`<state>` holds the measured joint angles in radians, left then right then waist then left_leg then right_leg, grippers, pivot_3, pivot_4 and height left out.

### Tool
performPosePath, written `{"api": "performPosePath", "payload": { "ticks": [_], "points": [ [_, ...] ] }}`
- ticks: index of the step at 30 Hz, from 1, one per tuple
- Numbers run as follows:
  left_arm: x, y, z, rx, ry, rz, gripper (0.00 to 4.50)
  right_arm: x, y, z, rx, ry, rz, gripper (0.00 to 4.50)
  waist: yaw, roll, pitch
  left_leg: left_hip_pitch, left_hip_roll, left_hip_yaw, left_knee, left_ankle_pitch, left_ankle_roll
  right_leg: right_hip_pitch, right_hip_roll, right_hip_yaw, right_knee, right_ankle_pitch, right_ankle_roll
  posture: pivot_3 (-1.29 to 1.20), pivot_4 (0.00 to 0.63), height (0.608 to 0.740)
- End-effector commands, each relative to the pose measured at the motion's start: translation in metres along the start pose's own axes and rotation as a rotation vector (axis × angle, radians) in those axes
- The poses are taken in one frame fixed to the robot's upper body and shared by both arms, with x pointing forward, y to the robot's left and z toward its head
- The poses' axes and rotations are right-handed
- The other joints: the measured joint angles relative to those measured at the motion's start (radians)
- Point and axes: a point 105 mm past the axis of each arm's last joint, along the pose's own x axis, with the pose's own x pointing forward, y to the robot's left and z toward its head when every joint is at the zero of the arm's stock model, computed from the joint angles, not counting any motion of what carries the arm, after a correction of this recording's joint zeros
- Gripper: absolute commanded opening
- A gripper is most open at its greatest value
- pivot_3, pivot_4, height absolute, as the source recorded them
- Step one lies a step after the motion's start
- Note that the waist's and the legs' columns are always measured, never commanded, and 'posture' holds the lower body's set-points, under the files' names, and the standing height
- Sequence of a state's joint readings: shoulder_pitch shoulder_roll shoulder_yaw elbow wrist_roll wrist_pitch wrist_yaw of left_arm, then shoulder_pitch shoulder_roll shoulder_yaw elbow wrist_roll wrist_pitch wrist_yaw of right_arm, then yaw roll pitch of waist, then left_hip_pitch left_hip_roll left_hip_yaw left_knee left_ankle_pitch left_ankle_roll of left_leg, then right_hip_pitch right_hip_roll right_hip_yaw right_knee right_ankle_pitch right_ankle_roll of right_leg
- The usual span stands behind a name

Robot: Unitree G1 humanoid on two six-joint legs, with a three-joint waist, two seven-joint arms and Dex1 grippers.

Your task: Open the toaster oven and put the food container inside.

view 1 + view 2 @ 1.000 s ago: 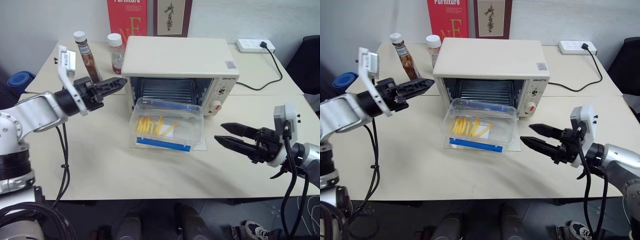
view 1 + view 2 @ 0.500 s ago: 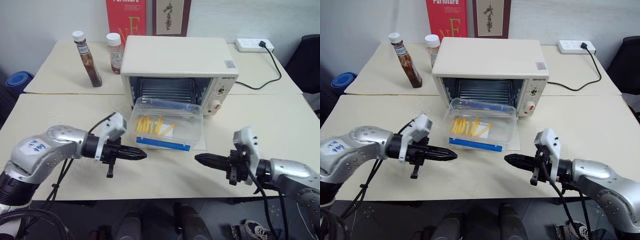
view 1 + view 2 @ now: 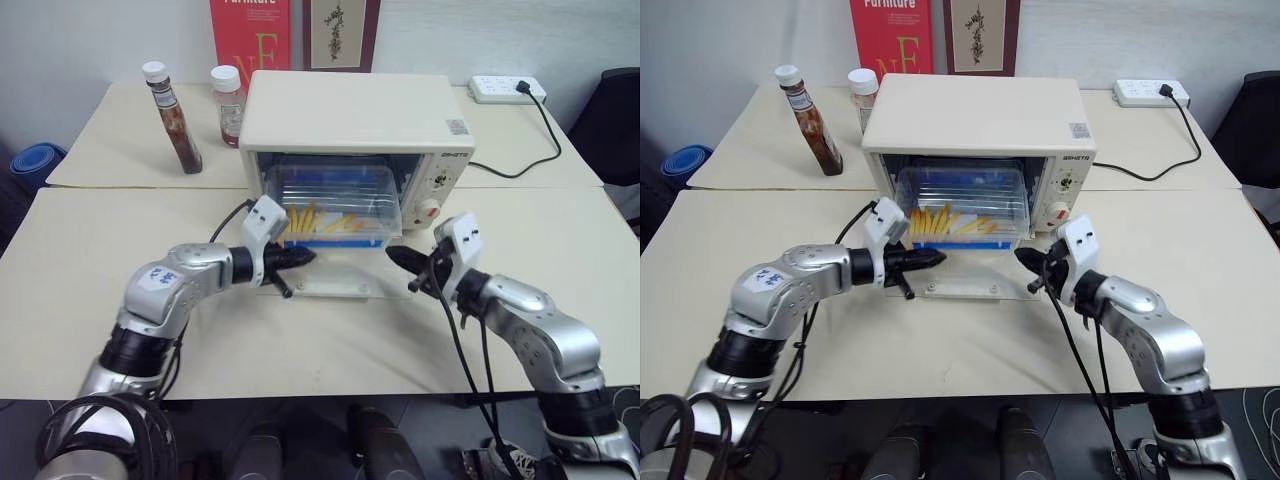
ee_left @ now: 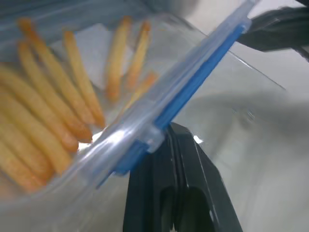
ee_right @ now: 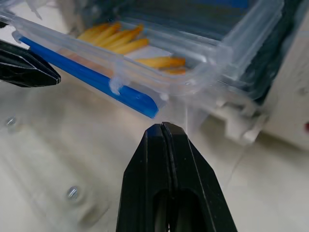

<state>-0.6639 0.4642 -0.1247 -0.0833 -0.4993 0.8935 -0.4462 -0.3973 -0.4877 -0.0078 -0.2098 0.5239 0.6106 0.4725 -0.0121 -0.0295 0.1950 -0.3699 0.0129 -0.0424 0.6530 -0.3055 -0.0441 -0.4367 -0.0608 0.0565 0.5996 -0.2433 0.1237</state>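
**Container at the oven mouth, both tools pressed together**

The toaster oven [image 3: 358, 125] stands toward the back edge of the bench [image 3: 90, 250], its glass door [image 3: 335, 285] dropped flat in front. The food container [image 3: 333, 205] sits mostly inside the opening, its blue-clipped front edge at the mouth. The left tool [image 3: 303, 256] has its fingers pressed together, tips against the container's front left corner. The right tool [image 3: 393, 255], likewise pressed together, points at the front right corner, holding nothing. Two sauce bottles [image 3: 172, 117] stand left of the oven.

One toaster oven [image 3: 358, 112] — one food container [image 3: 333, 203] — two bottles [image 3: 173, 117].
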Motion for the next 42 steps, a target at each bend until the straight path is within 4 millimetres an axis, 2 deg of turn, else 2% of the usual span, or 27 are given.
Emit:
{"api": "performPosePath", "payload": {
  "ticks": [1, 4, 8, 13, 16, 19, 22, 25, 27, 28, 33, 36, 38, 40, 42],
  "points": [
    [0.003, 0.015, 0.023, 0.034, -0.083, 0.116, 0.00, 0.012, -0.009, 0.016, -0.008, -0.075, -0.050, 0.02, -0.001, 0.000, 0.000, 0.000, 0.000, 0.000, 0.000, 0.000, 0.000, 0.000, 0.000, 0.000, 0.001, 0.000, 0.000, 0.00, 0.150, 0.740],
    [0.011, 0.022, 0.031, 0.030, -0.108, 0.157, 0.00, 0.023, -0.011, 0.021, 0.002, -0.094, -0.051, 0.02, 0.000, 0.000, 0.000, 0.000, 0.000, 0.001, -0.001, 0.000, -0.001, -0.002, 0.000, 0.000, 0.002, 0.000, 0.000, 0.00, 0.150, 0.740],
    [0.019, 0.016, 0.035, 0.028, -0.117, 0.116, 0.00, 0.030, -0.012, 0.030, 0.003, -0.120, -0.048, 0.02, 0.000, 0.000, 0.000, -0.001, 0.000, 0.001, 0.000, 0.001, -0.001, -0.003, 0.000, 0.001, 0.003, 0.000, 0.000, 0.00, 0.150, 0.740],
    [0.013, 0.020, 0.037, 0.019, -0.132, 0.112, 0.00, 0.016, -0.015, 0.034, 0.004, -0.122, -0.047, 0.02, 0.000, 0.000, 0.000, -0.001, 0.000, 0.001, -0.002, 0.001, -0.001, -0.003, 0.000, 0.001, 0.005, 0.000, 0.000, 0.00, 0.150, 0.740],
    [-0.009, 0.017, 0.038, 0.014, -0.138, 0.057, 0.00, -0.009, -0.008, 0.031, 0.000, -0.090, -0.022, 0.02, 0.002, 0.000, 0.000, -0.002, 0.000, 0.001, -0.002, 0.001, -0.001, -0.004, 0.000, 0.001, 0.006, 0.000, 0.000, 0.00, 0.150, 0.740],
    [-0.055, 0.002, 0.040, 0.044, -0.135, -0.089, 0.52, -0.046, 0.013, 0.022, 0.018, -0.011, 0.068, 0.00, -0.008, 0.001, 0.000, -0.005, 0.000, 0.002, -0.004, 0.001, -0.001, -0.008, 0.000, 0.001, 0.006, 0.000, -0.001, 0.00, 0.150, 0.740],
    [-0.103, -0.017, 0.037, 0.159, -0.069, -0.257, 1.40, -0.080, 0.037, 0.006, 0.044, 0.098, 0.172, 0.00, -0.018, 0.001, 0.000, -0.005, 0.002, 0.001, -0.006, 0.000, -0.001, -0.009, 0.000, 0.000, 0.006, -0.003, -0.003, 0.00, 0.150, 0.740],
    [-0.131, -0.023, 0.034, 0.186, 0.001, -0.325, 2.22, -0.099, 0.050, -0.006, 0.091, 0.163, 0.205, 0.00, -0.016, 0.001, 0.000, -0.002, 0.001, 0.003, -0.004, -0.001, -0.001, -0.006, 0.000, 0.000, 0.004, -0.004, -0.005, 0.00, 0.150, 0.740],
    [-0.147, -0.017, 0.033, 0.207, 0.051, -0.315, 2.85, -0.105, 0.053, -0.018, 0.121, 0.199, 0.189, 0.00, -0.017, 0.001, 0.001, 0.003, 0.001, 0.003, -0.003, 0.000, 0.000, 0.000, 0.000, 0.000, 0.001, -0.004, -0.005, 0.00, 0.150, 0.740],
    [-0.150, -0.015, 0.034, 0.220, 0.066, -0.311, 3.15, -0.105, 0.053, -0.022, 0.128, 0.209, 0.179, 0.00, -0.017, 0.001, 0.001, 0.004, 0.002, 0.003, -0.003, 0.000, 0.001, 0.002, 0.001, 0.000, -0.003, -0.013, -0.021, 0.00, 0.150, 0.740],
    [-0.160, -0.016, 0.050, 0.275, 0.069, -0.335, 4.46, -0.081, 0.041, -0.042, 0.172, 0.195, 0.075, 0.00, -0.018, -0.002, 0.001, 0.011, 0.002, 0.003, -0.003, 0.001, 0.002, 0.011, 0.001, 0.000, -0.008, -0.010, -0.025, 0.00, 0.150, 0.740],
    [-0.163, -0.023, 0.052, 0.293, 0.088, -0.369, 4.46, -0.063, 0.032, -0.055, 0.170, 0.198, 0.023, 0.00, -0.018, -0.002, 0.001, 0.010, 0.002, 0.003, -0.006, 0.001, 0.002, 0.009, 0.001, 0.000, -0.008, -0.011, -0.024, 0.00, 0.150, 0.740],
    [-0.163, -0.023, 0.053, 0.316, 0.099, -0.361, 4.46, -0.051, 0.023, -0.057, 0.175, 0.181, -0.006, 0.00, -0.019, -0.001, 0.001, 0.009, 0.002, 0.003, -0.005, 0.000, 0.002, 0.007, 0.001, 0.001, -0.003, -0.011, -0.022, 0.00, 0.150, 0.740],
    [-0.162, -0.018, 0.056, 0.352, 0.097, -0.329, 4.46, -0.042, 0.016, -0.052, 0.160, 0.159, -0.021, 0.00, -0.020, -0.001, 0.001, 0.007, 0.002, 0.004, -0.006, -0.001, 0.002, 0.003, 0.001, 0.001, -0.001, -0.007, -0.012, 0.00, 0.150, 0.740],
    [-0.160, -0.010, 0.060, 0.370, 0.085, -0.287, 4.46, -0.036, 0.010, -0.043, 0.152, 0.125, -0.027, 0.00, -0.018, -0.001, 0.001, -0.002, 0.002, 0.004, -0.004, -0.001, 0.001, -0.007, 0.001, 0.001, 0.003, -0.004, -0.006, 0.00, 0.150, 0.740]
  ]
}}
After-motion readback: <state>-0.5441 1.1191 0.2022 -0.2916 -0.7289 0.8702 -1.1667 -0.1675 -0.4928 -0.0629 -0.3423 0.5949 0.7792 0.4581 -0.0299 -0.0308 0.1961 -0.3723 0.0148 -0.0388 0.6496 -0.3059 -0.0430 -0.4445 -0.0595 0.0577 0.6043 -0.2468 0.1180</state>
